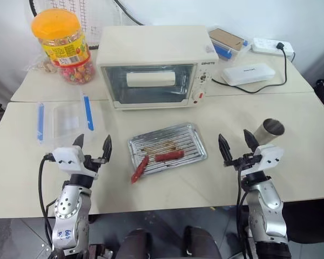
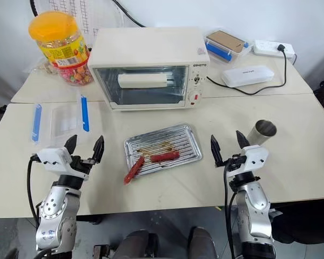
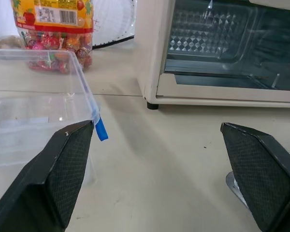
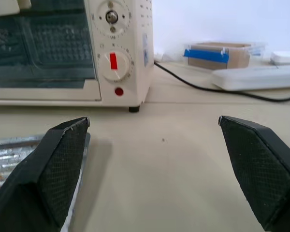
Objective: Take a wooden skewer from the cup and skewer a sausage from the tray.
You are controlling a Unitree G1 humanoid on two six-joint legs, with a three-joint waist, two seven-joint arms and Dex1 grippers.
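1. Two pincers hang over the near part of the counter (image 1: 216,183), one to each side of the tray (image 1: 191,141). The left pincer (image 1: 92,147) has its two black fingers spread wide with nothing between them; the right pincer (image 1: 237,142) is likewise spread and holds nothing.
2. The tray, a shallow silver rectangle with a ridged, brown-stained bottom, lies flat on the counter between the two pincers and in front of the toaster oven (image 1: 154,65).
3. One red sausage (image 1: 169,156) lies inside the tray near its front edge. A second sausage (image 1: 139,169) lies across the tray's near-left corner, its lower end out on the counter.
4. The cup (image 1: 271,131), of brushed steel, sits on the counter just behind and to the right of the right pincer. It looks tilted, its open mouth facing up and to the right; whether any skewer is inside cannot be told.
5. The clear plastic box (image 1: 65,121) with blue clips stands just behind the left pincer; in the left wrist view its corner lies beside one finger (image 3: 63,174).
6. The candy jar (image 1: 63,46) with an orange lid stands at the far left, left of the oven.
7. A white case (image 1: 248,74), a power strip (image 1: 271,47) and a lidded box (image 1: 227,42) lie at the far right, behind the cup.
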